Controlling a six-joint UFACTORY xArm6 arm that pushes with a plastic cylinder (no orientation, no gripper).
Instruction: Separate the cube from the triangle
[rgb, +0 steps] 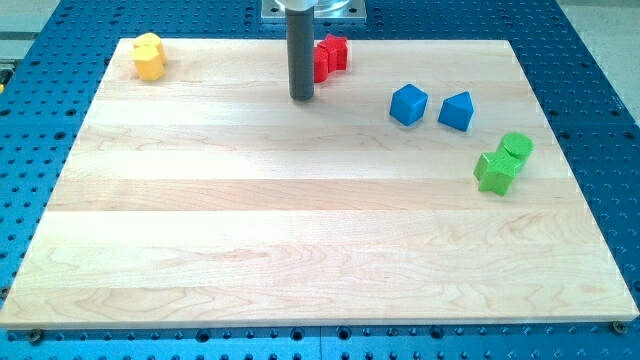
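Note:
A blue cube (408, 104) sits on the wooden board (300, 230) at the upper right. A blue triangle block (457, 110) lies just to its right, with a small gap between them. My tip (302, 98) stands on the board near the view's top centre, well to the left of the blue cube and apart from it. It is just left of a red block (331, 56).
Two yellow blocks (148, 56) sit touching at the board's top left corner. A green star (495, 171) and a green cylinder (516, 147) sit together near the right edge, below the blue triangle. Blue perforated table surrounds the board.

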